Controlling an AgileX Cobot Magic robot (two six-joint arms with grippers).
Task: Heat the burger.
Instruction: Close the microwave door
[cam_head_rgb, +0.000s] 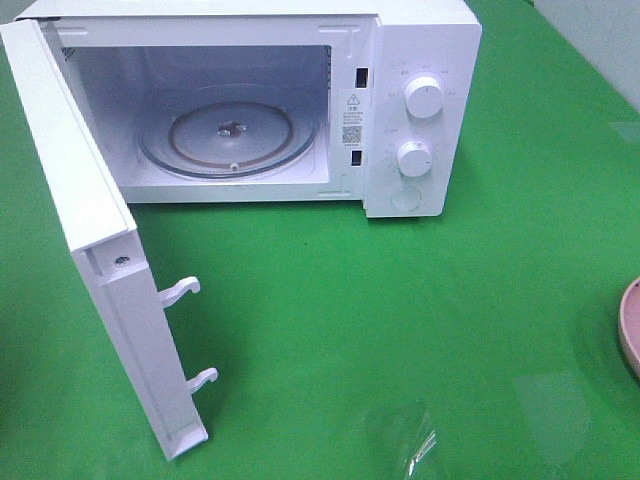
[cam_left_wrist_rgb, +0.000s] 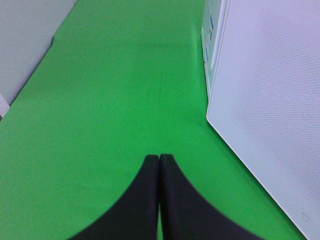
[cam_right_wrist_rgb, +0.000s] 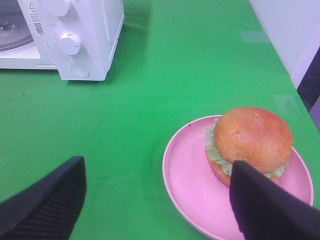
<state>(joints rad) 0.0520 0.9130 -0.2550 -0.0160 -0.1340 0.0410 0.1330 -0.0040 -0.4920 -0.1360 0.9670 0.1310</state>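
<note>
The burger, with a golden-brown bun and green lettuce frill, sits on a pink plate in the right wrist view. My right gripper hangs open just short of the plate, with nothing between its fingers; one dark finger overlaps the burger's near edge. In the high view only a sliver of the plate shows at the right edge, and the burger is out of view there. The left gripper is shut and empty over the green cloth, beside the microwave door.
The white microwave stands at the back with its door swung wide toward the front left. A glass turntable lies inside. Green cloth covers the table between the microwave and the plate.
</note>
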